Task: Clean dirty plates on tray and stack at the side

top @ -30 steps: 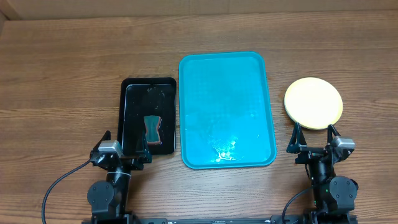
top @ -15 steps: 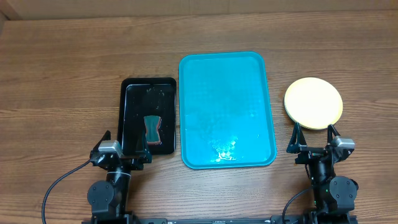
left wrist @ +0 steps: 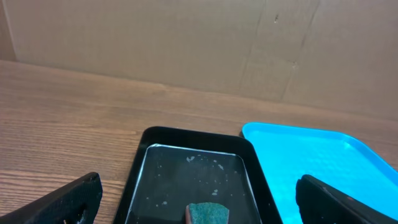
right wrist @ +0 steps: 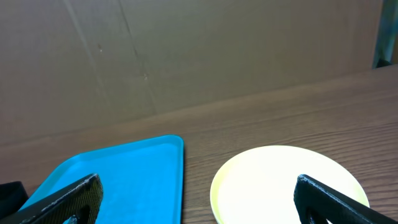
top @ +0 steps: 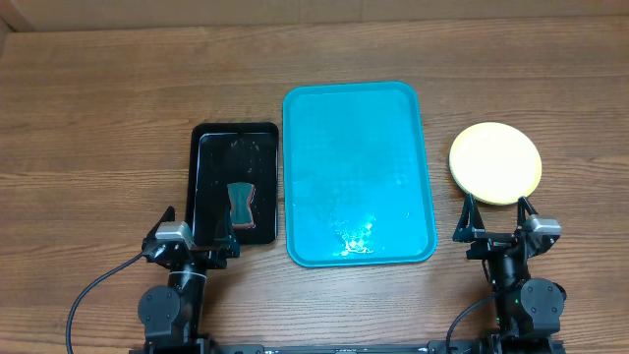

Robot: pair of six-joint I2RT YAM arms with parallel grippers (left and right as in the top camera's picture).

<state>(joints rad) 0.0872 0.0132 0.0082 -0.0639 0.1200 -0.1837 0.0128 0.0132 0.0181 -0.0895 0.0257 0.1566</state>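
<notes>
The turquoise tray (top: pixel 359 172) lies in the middle of the table with nothing on it; it also shows in the left wrist view (left wrist: pixel 323 162) and the right wrist view (right wrist: pixel 112 177). A pale yellow-green plate (top: pixel 495 162) tops a stack to the tray's right, with no smear visible; it also shows in the right wrist view (right wrist: pixel 280 183). The other plates are hidden beneath it. My left gripper (top: pixel 192 239) is open and empty at the near end of the black tray. My right gripper (top: pixel 499 226) is open and empty just in front of the plates.
A narrow black tray (top: pixel 234 182) left of the turquoise tray holds a green sponge (top: pixel 242 205), which also shows in the left wrist view (left wrist: pixel 208 213). A cardboard wall (left wrist: pixel 186 43) stands behind the table.
</notes>
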